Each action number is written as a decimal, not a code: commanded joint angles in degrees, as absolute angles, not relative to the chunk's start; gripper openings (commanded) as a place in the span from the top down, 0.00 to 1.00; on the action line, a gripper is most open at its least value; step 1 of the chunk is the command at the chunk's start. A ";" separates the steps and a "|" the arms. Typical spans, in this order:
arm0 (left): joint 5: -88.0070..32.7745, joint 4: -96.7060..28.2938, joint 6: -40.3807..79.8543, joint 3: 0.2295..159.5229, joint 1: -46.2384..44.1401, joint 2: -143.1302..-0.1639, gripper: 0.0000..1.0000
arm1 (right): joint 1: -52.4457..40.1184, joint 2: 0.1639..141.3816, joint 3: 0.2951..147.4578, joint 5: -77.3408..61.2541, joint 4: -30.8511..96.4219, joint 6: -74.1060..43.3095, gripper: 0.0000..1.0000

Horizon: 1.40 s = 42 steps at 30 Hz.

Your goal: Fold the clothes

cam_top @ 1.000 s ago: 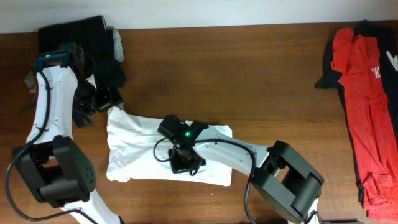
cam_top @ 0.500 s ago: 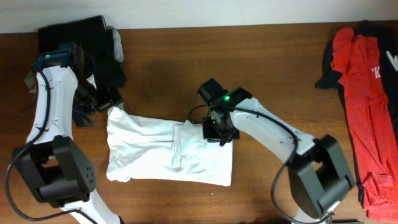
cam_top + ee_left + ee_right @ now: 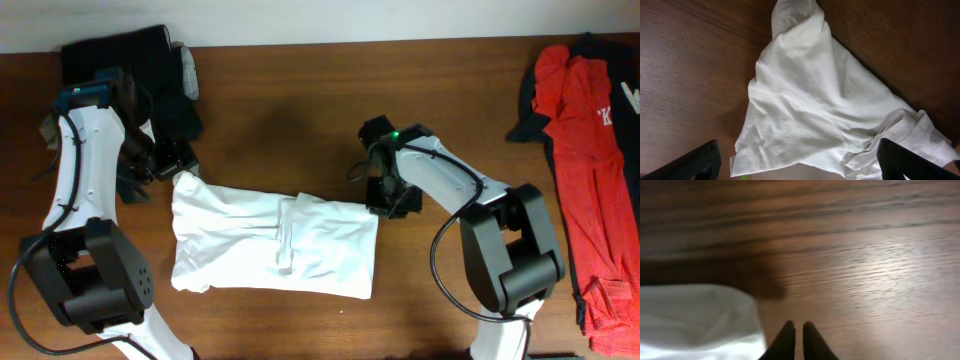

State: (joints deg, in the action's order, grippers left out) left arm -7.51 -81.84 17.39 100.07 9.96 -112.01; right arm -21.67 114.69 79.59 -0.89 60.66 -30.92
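Observation:
The white T-shirt (image 3: 270,240) lies folded into a rough rectangle on the wooden table, left of centre. My left gripper (image 3: 165,160) hovers at its upper left corner, open and empty; its wrist view (image 3: 800,167) shows the wrinkled white cloth (image 3: 810,100) between the wide-apart fingers. My right gripper (image 3: 392,198) is just off the shirt's upper right corner, shut on nothing. In its wrist view (image 3: 795,335) it is above bare wood, with the white cloth (image 3: 695,315) to the left. The red shirt (image 3: 590,150) with white lettering lies crumpled at the far right.
A pile of dark garments (image 3: 140,60) sits at the back left corner, beside the left arm. The table's (image 3: 450,100) back edge meets a white wall. The red shirt runs along the right edge.
My right gripper has moved from over the middle of the white shirt up and to the right, off its right edge. The left arm has not moved.

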 commanded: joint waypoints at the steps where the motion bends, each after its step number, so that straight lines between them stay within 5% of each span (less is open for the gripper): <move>1: -7.75 -81.71 17.08 100.49 9.74 -111.55 0.01 | -20.10 111.39 79.22 -1.52 62.26 -30.44 0.95; 4: -7.70 -81.47 17.08 100.49 9.74 -111.55 0.01 | -20.23 104.84 79.20 -6.11 65.73 -29.82 0.72; 5: -7.73 -81.47 17.10 100.49 9.74 -111.55 0.01 | -20.73 103.77 79.18 -7.75 67.18 -28.60 0.42; 11: -7.70 -81.56 17.08 100.49 9.74 -111.55 0.01 | -27.55 103.88 69.95 -12.12 62.24 -28.40 0.21; 18: -7.73 -81.73 17.08 100.49 9.74 -111.55 0.01 | -28.12 103.88 58.98 -19.55 49.58 -29.50 0.25; 20: -7.73 -81.73 17.08 100.49 9.74 -111.55 0.01 | -28.12 103.88 58.30 -19.51 48.97 -29.63 0.37; 23: -7.73 -81.71 17.08 100.49 9.74 -111.55 0.01 | -28.10 103.88 58.30 -18.61 48.56 -31.14 0.79; 25: -7.73 -81.73 17.10 100.49 9.74 -111.55 0.01 | -28.05 103.88 58.30 -16.05 48.62 -33.19 0.96; 40: -7.73 -80.25 17.10 100.38 9.74 -111.63 0.01 | -8.86 103.85 62.08 -2.96 60.75 -25.67 0.95; 42: -7.73 -79.50 17.10 100.27 9.74 -111.63 0.01 | -8.60 103.85 63.92 -2.87 62.30 -25.26 0.77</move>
